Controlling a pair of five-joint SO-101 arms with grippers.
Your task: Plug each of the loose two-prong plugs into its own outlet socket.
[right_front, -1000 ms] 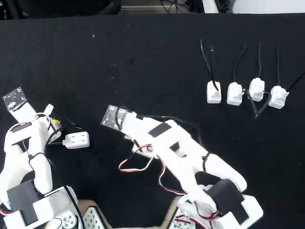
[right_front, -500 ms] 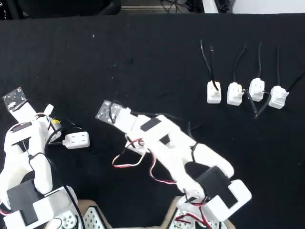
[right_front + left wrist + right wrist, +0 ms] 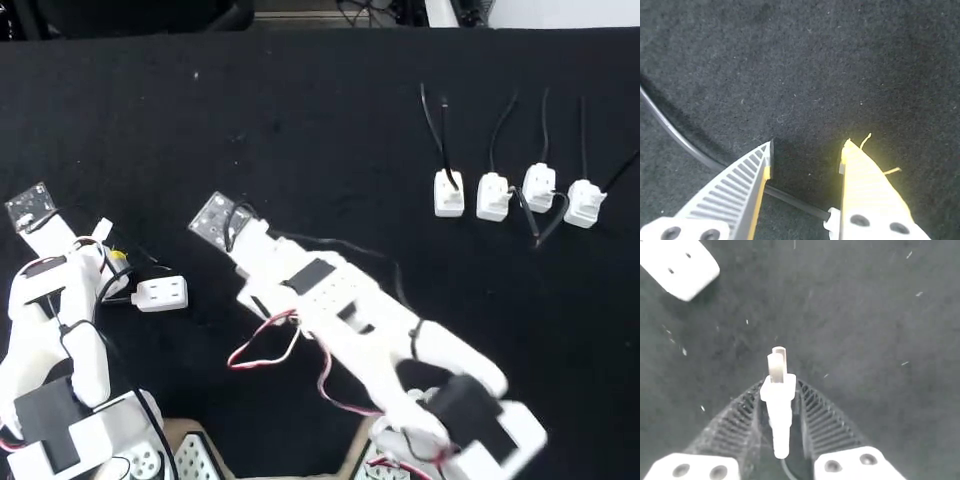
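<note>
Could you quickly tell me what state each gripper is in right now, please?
Left gripper: open, gripping nothing.
Right gripper: closed on a white two-prong plug, prongs pointing out past the fingertips.

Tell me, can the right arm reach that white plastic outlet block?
Probably yes: only bare black cloth lies between the right gripper, shut on a white two-prong plug, and the outlet block.

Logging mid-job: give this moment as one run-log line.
right gripper: shut on plug | left gripper: open, at cable | outlet socket: apart from plug
</note>
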